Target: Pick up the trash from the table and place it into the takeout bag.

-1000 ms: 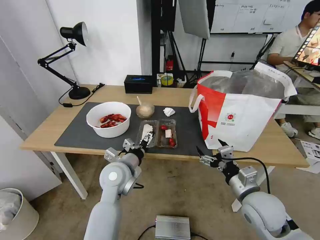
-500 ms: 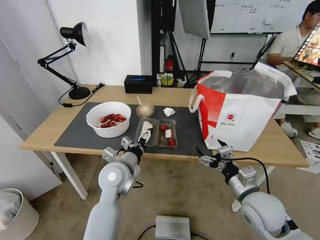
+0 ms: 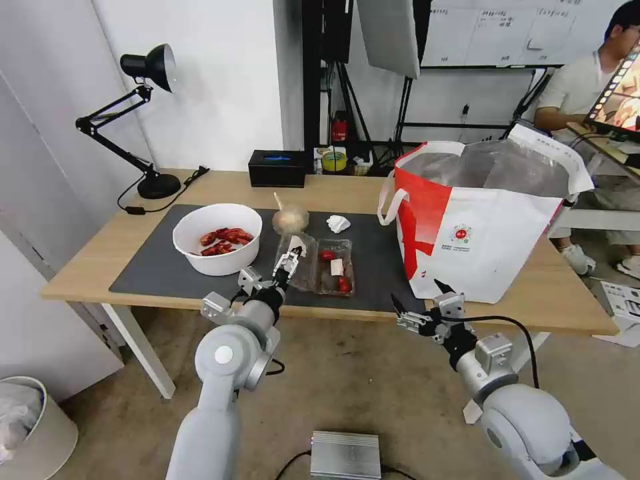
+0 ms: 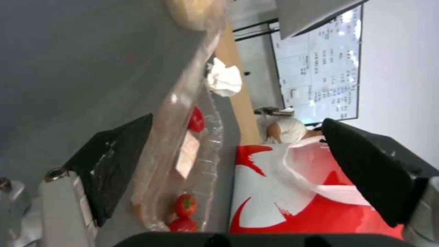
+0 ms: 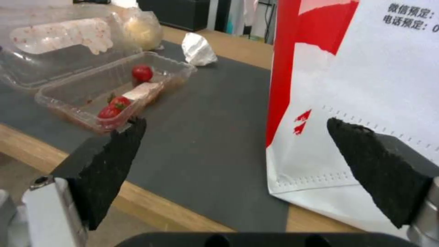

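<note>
On the table [image 3: 87,270], the dark mat [image 3: 153,267] holds a white bowl of red shells [image 3: 217,238], a beige sauce cup [image 3: 290,220], a crumpled tissue [image 3: 338,223] and a clear hinged tray [image 3: 333,267]. My left gripper [image 3: 288,261] is open at the tray's lid half, which is tilted up. In the left wrist view one finger [image 4: 114,161] lies against the tray [image 4: 183,161]. My right gripper [image 3: 420,310] hangs open at the table's front edge, in front of the takeout bag [image 3: 480,227]. In the right wrist view the tray [image 5: 114,89] and bag [image 5: 366,68] flank the right gripper [image 5: 235,121].
A black desk lamp [image 3: 147,67] stands at the table's back left, a black box [image 3: 277,168] at the back middle. On the floor are a waste bin [image 3: 27,427] at the lower left and a silver box [image 3: 345,455] between my arms.
My left gripper has risen over the tray's lid half, and that half has tipped up off the mat. The right arm has stayed put.
</note>
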Motion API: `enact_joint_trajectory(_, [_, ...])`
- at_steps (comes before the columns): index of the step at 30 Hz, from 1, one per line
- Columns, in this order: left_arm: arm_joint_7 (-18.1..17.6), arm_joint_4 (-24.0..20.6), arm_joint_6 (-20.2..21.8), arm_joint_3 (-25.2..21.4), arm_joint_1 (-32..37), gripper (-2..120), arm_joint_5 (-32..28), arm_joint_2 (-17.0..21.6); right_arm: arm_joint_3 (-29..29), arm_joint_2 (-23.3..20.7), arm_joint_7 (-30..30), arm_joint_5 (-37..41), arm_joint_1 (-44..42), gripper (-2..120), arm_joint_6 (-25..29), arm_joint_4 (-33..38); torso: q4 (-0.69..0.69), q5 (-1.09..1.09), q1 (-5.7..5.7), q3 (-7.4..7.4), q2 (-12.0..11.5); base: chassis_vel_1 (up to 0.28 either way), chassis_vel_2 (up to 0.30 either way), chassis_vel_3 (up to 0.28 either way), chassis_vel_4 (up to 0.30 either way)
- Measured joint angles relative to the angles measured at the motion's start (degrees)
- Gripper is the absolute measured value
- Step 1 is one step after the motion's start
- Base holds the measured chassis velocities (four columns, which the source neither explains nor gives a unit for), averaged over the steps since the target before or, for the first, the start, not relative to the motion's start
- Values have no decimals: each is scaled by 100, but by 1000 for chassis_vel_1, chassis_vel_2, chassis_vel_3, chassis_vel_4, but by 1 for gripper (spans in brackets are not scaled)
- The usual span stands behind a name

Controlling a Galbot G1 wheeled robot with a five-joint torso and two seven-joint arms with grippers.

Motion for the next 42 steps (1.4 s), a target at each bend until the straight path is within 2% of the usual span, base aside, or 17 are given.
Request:
enact_joint_trajectory(16, [236,-87,-80,156,-44,100,18,19,26,6,0,-5,-8,100,14,9,0,0,0,0,0,0,0,0,0])
enact_joint_trajectory(36, [277,91,-55,915,-139,100,264,-15,213,12,7,15,-138,100,38,98,0,1,0,0,-1,0,0,0,0])
enact_joint_trajectory(42, [360,152,54,1067,-168,100,515,42,286,23,8,19,-220,100,78,118,0,0,0,0,0,0,0,0,0])
